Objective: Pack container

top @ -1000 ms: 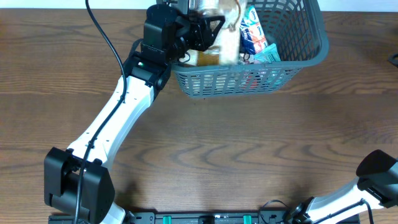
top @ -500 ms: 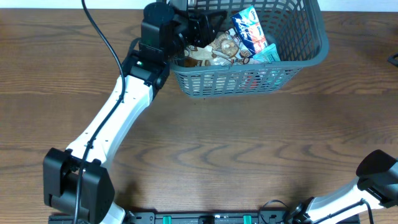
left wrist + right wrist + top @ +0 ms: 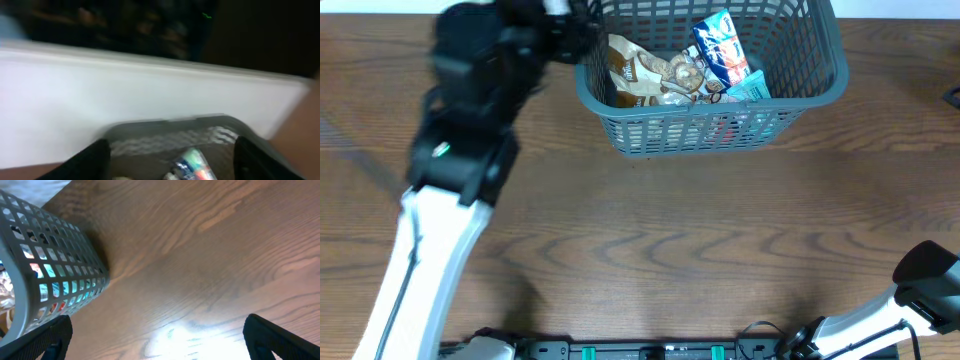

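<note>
One container (image 3: 700,130); at least three snack packets (image 3: 720,45).

The left arm (image 3: 460,130) has swung away to the left of the container (image 3: 700,132). The left gripper (image 3: 172,156) has opened wider and let go. The brown snack packet (image 3: 638,72) now lies inside the container.

The left arm (image 3: 440,230) extends from the near left toward the far side, blurred. The left gripper (image 3: 172,160) has its jaws apart and empty. The right arm (image 3: 920,285) sits at the near right. The right gripper (image 3: 160,342) has its jaws spread wide and empty.
</note>
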Controlling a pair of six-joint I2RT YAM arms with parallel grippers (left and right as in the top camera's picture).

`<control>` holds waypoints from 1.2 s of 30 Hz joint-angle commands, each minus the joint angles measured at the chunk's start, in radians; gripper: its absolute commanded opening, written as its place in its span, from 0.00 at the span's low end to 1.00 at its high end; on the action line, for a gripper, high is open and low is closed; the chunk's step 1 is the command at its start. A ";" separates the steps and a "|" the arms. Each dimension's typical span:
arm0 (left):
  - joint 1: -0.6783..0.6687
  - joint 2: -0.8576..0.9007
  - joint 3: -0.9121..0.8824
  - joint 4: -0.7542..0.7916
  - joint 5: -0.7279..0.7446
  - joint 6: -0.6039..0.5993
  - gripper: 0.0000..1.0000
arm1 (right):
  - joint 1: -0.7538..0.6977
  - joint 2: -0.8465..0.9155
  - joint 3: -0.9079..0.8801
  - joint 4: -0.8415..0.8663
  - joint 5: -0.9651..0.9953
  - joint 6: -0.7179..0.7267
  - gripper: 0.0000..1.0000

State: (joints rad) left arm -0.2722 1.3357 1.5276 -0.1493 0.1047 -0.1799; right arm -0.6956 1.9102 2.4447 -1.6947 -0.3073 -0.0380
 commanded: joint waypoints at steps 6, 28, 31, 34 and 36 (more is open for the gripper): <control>0.141 -0.169 0.016 -0.307 -0.192 0.056 0.81 | -0.004 0.004 -0.003 -0.003 -0.016 -0.057 0.99; 0.182 -0.569 0.016 -0.756 -0.192 0.094 0.84 | 0.005 -0.271 -0.008 -0.004 -0.118 -0.098 0.99; 0.182 -0.595 0.016 -0.799 -0.192 0.094 0.84 | 0.025 -0.329 -0.032 -0.004 -0.128 -0.098 0.99; 0.182 -0.616 0.016 -0.822 -0.192 0.093 0.84 | 0.055 -0.392 -0.106 -0.003 -0.127 -0.099 0.99; 0.182 -0.629 0.016 -0.826 -0.192 0.093 0.84 | 0.076 -0.431 -0.176 -0.003 -0.127 -0.099 0.99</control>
State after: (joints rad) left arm -0.0940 0.7235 1.5368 -0.9710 -0.0822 -0.0998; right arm -0.6464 1.5047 2.3394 -1.6936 -0.4183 -0.1215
